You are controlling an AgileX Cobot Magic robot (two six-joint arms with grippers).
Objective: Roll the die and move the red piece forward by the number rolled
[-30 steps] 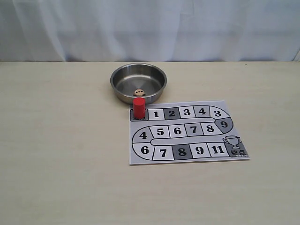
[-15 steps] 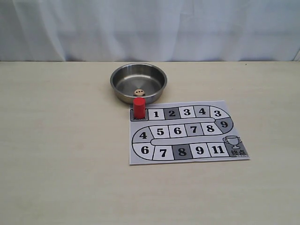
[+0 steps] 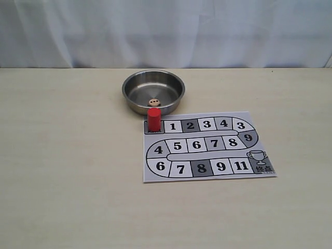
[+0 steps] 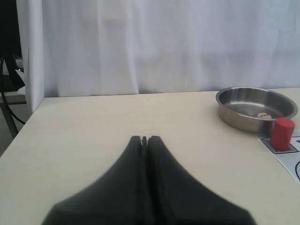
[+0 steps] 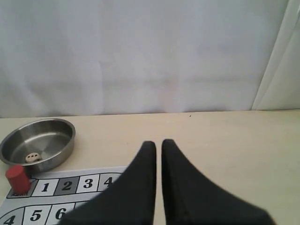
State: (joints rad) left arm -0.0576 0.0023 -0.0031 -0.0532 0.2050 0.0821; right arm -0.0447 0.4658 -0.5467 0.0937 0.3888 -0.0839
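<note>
A pale wooden table [image 3: 67, 171] fills the foreground under soft, even light. A white curtain [image 3: 166, 31] hangs in loose folds behind its far edge.

Items on view: one table [image 3: 67, 171], one steel bowl [image 3: 134, 105], one wooden die [image 3: 153, 102], one red piece [image 3: 153, 119], one printed game board [image 3: 218, 154] of numbered squares.

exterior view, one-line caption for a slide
Small beige wooden die lies in a round steel bowl; red cylinder piece stands on the numbered paper board's first square.
</note>
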